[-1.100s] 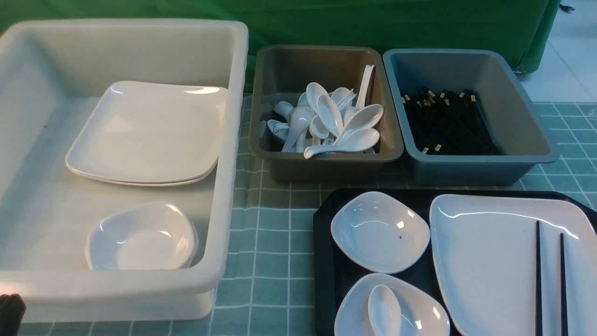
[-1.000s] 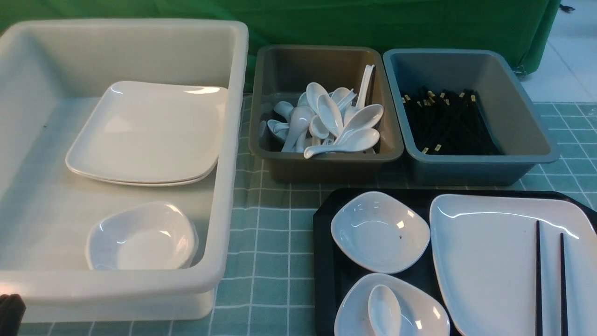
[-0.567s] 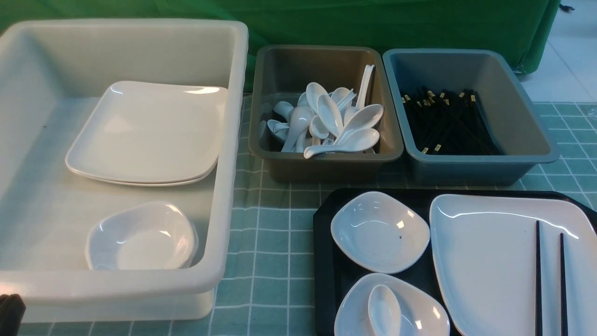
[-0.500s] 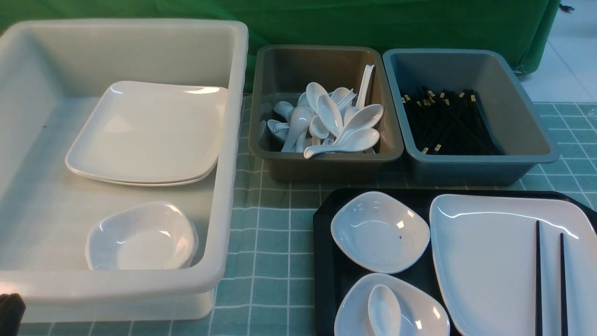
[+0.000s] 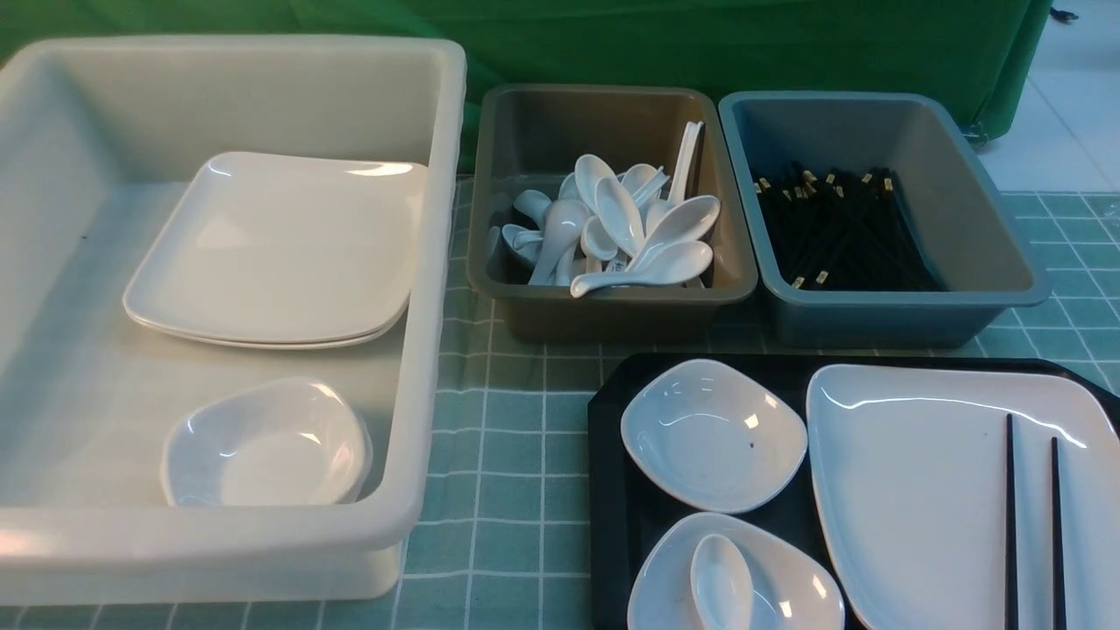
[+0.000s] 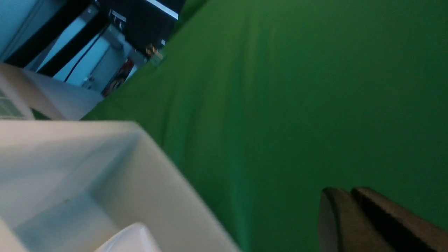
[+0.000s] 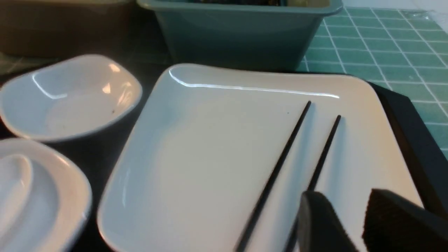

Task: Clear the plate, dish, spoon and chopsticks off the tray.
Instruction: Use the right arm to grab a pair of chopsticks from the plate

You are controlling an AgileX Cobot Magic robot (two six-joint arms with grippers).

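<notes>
At the front right lies the black tray (image 5: pixel 612 490). It carries the large white plate (image 5: pixel 910 490) with the black chopsticks (image 5: pixel 1009 525) lying on its right part. Left of the plate is an empty white dish (image 5: pixel 713 435). Nearer me, a second dish (image 5: pixel 787 577) holds the spoon (image 5: pixel 722 582). Neither gripper shows in the front view. My right gripper (image 7: pixel 344 196) hovers part open, well above the plate's height, beside the chopsticks (image 7: pixel 280 164), with nothing between its fingers. My left gripper (image 6: pixel 350 190) is shut and empty, facing the green backdrop near the white tub's corner.
A big white tub (image 5: pixel 437 262) on the left holds stacked plates (image 5: pixel 271 249) and a small dish (image 5: pixel 262 446). Behind the tray stand a brown tub (image 5: pixel 604 92) of spoons and a blue-grey tub (image 5: pixel 875 302) of chopsticks. Green checked cloth (image 5: pixel 507 455) covers the table.
The dark bit of my left arm at the front view's lower left corner has slipped out of frame. Nothing on the tray or in the tubs has moved.
</notes>
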